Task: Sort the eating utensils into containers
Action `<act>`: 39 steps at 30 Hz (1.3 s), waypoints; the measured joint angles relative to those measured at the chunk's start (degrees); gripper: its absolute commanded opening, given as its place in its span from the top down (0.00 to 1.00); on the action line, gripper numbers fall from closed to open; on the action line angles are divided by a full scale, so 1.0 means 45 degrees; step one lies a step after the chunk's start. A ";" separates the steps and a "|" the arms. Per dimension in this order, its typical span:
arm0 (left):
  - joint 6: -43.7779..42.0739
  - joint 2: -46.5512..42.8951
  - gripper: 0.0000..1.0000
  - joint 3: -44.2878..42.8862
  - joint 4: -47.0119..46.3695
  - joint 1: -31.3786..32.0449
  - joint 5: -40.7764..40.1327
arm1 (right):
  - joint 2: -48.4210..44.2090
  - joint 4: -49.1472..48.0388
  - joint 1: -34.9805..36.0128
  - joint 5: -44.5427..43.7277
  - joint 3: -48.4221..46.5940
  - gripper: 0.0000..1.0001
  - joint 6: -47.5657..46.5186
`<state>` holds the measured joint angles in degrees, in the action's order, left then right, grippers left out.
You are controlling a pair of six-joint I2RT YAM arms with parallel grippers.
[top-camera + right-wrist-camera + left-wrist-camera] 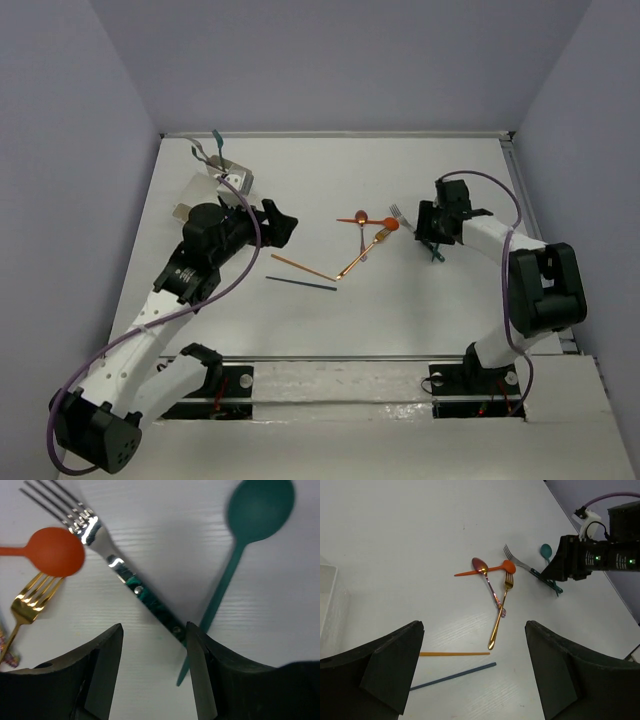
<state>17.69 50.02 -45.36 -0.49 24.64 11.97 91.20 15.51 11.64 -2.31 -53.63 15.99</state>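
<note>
Between right hand (pixel 155 632) jaws, released: shiny metal fork (pixel 125 577) handle; matte teal spoon (pixel 252 515) beside; left hand (pixel 474 630) released.

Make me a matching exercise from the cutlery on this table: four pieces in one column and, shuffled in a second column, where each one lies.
Column one
1. teal plastic spoon
2. gold metal fork
3. dark blue slim stick
4. orange plastic spoon

Column two
A. bottommost in the top view, touching nothing
B. its handle crosses the purplish metal spoon close to that spoon's bowl
C. its handle crosses the purplish metal spoon's handle
D. rightmost piece, by the right gripper

Pairs: 1-D, 2-C, 3-A, 4-B
</note>
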 measured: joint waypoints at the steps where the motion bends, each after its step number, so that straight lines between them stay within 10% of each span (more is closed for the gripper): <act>1: -0.0102 -0.0044 0.16 0.0102 0.0121 0.0000 0.0097 | 0.0126 0.0136 -0.0335 0.0238 -0.0121 0.40 -0.0233; 22: -0.0544 -0.1496 0.16 0.0189 0.0359 0.0000 0.0296 | 0.2506 0.1797 -0.0568 0.0442 -0.2477 0.48 -0.1831; 39: -0.0544 -0.1477 0.16 0.0194 0.0359 0.0000 0.0316 | 0.3191 0.1506 -0.0568 0.1292 -0.3099 0.95 -0.1477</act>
<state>15.25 43.38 -44.49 1.13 24.64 13.39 105.56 22.28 9.08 3.51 -67.57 9.34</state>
